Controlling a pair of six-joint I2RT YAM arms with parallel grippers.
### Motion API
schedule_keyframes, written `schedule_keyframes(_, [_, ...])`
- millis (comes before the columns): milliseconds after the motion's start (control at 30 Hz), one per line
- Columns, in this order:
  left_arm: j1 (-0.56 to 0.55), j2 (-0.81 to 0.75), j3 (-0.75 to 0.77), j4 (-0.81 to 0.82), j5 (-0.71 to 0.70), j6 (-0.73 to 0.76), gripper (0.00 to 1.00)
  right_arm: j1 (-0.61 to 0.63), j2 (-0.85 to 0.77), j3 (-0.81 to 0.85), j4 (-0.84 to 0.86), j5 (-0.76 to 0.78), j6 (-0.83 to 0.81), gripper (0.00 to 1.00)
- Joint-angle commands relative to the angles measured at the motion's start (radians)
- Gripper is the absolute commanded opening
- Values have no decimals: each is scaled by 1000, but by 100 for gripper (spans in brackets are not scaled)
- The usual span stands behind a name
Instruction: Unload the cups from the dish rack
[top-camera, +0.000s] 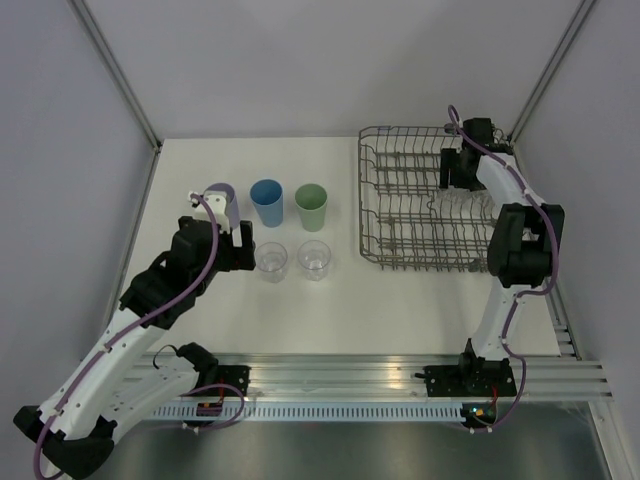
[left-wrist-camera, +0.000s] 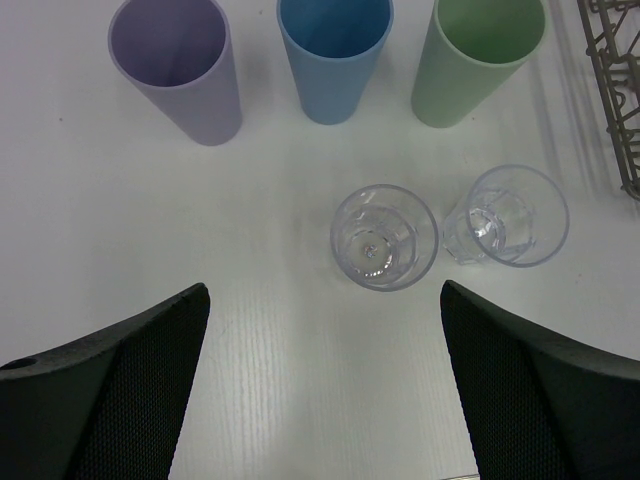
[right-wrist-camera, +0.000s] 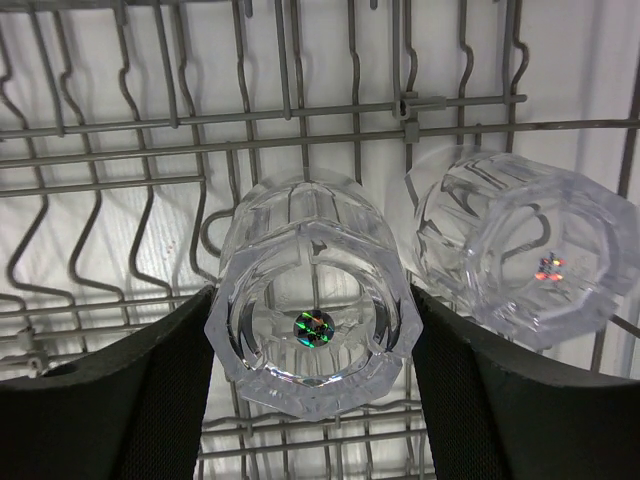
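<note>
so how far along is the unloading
Done: lavender cup, blue cup, green cup and two clear glasses stand on the table. In hand: the right gripper straddles a third glass in the dish rack. To go: that one and the last glass beside it.

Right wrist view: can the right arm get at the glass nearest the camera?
Probably yes. The right gripper flanks that glass closely on both sides, with nothing over it. The neighbouring glass sits tight beside one finger, so a nudge is possible.

Nearer glass (right-wrist-camera: 300, 250) filling right gripper (right-wrist-camera: 310, 300) gap, second glass (right-wrist-camera: 520, 255) crowding at 2 o'clock, rack tines (right-wrist-camera: 150, 230) fencing 10 to 12; left gripper (left-wrist-camera: 325, 288) facing upright glass (left-wrist-camera: 385, 237) at 12, another glass (left-wrist-camera: 507, 215) at 1, table (left-wrist-camera: 120, 230) lying bare toward 10
</note>
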Motion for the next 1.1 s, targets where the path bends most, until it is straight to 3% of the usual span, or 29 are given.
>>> schedule_keyframes(0, [-1,-15,2,45,17,31,100,-4,-132,8,17,-17,14,46])
schedule_keyframes(200, [-1,-13,34,42,51,22,100,14,-257,-38,45,-89,52,45])
schedule_keyframes(400, [-1,-24,82,95,227,-73,100,29,-471,-209,218,-429,163,43])
schedule_keyframes(467, [-1,-33,73,175,325,-96,100,33,-557,-300,325,-575,210,43])
schedule_keyframes(600, [-1,-54,16,346,454,-174,100,39,-693,-420,478,-747,357,43])
schedule_keyframes(733, [-1,-56,-15,505,551,-254,100,39,-797,-577,748,-896,544,43])
schedule_keyframes(933, [-1,-21,-64,825,753,-435,100,132,-910,-731,1096,-971,817,42])
schedule_keyframes(1067, [-1,27,-82,1006,837,-564,100,226,-958,-802,1270,-941,937,41])
